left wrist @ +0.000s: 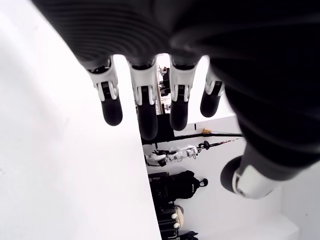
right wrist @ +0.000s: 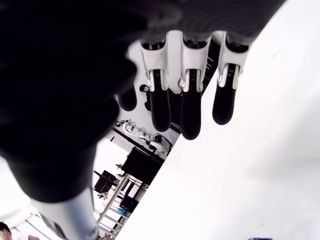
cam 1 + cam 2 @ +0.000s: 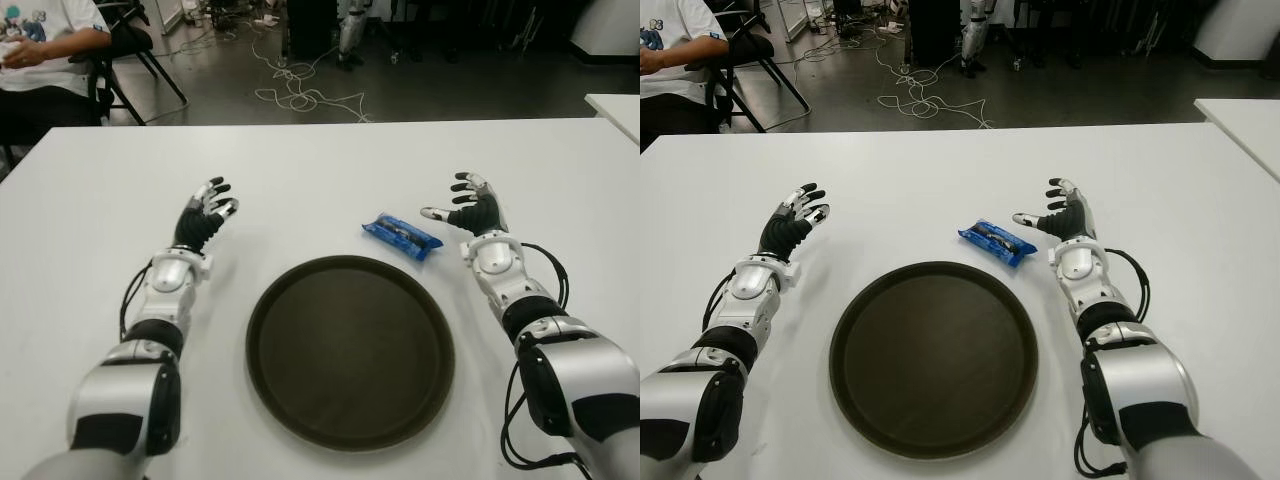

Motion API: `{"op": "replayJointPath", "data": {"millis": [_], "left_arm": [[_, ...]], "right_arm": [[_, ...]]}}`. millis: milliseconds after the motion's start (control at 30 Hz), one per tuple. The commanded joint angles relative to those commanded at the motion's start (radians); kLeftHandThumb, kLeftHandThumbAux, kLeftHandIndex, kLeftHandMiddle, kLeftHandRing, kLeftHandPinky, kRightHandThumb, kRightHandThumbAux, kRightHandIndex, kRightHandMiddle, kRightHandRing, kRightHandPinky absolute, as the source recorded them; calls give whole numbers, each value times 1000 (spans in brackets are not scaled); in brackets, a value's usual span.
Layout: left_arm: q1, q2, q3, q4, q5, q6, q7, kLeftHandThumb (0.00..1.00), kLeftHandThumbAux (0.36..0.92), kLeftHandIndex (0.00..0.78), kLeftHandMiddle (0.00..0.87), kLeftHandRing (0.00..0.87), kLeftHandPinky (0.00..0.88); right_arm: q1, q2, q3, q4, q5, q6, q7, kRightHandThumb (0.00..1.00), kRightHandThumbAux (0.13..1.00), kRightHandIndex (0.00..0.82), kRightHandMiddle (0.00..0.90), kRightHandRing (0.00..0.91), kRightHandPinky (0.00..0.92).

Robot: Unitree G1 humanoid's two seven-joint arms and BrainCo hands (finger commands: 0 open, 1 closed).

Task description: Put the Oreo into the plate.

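Eye views: white counter (image 3: 330, 170); round dark plate (image 3: 350, 348) at lower centre, bare. Blue Oreo packet (image 3: 401, 235) lies on the counter just beyond the plate's upper-right rim, apart from it. Seated person (image 3: 45, 45) and chair at upper left; loose cables (image 3: 300, 95) on the floor at top centre.

Wrist views: only fingers against counter and room; a blue sliver shows at the right wrist frame's bottom edge.

Right hand (image 3: 472, 208): right of the packet, near it, fingers spread, holding nothing.

Left hand (image 3: 205, 215): left of the plate, fingers extended, empty.
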Motion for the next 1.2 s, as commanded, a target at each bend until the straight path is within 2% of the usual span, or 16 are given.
{"op": "replayJointPath", "data": {"millis": [333,567,700,800,967,1033,1100,1200], "left_arm": [[-1,-2,-2,1,2,3,5,118,637,69,146,139,126],[-1,-3,-1,2,0,3,1,123,640,68,148,138,124],[0,-4,-1,2,0,2,0,121,642,67,148,138,124],[-1,-5,-1,2,-2,5,-4,124,654,69,151,140,127],[-1,-7,-4,2,1,8,-3,117,649,73,157,145,131],[-1,-7,-6,2,3,7,0,113,646,74,158,146,133],[0,-8,-12,1,9,2,8,110,634,73,157,146,132],[1,-7,-15,0,12,-2,9,106,620,72,154,144,128]], "right_arm": [[2,-3,-1,-4,1,-11,-8,0,819,202,287,301,314],[-5,-23,15,-31,-21,-75,-57,0,832,210,289,303,319],[-8,-28,18,-33,-22,-86,-62,0,833,211,288,301,318],[-9,-44,38,-82,-49,-135,-105,0,834,213,286,300,315],[24,-85,103,-193,-146,-223,-203,0,833,215,268,278,278],[27,-95,118,-213,-169,-233,-226,0,828,214,263,272,269],[44,-120,140,-290,-213,-231,-247,0,809,201,249,263,270],[61,-149,157,-374,-252,-201,-242,0,789,180,228,251,266]]}}
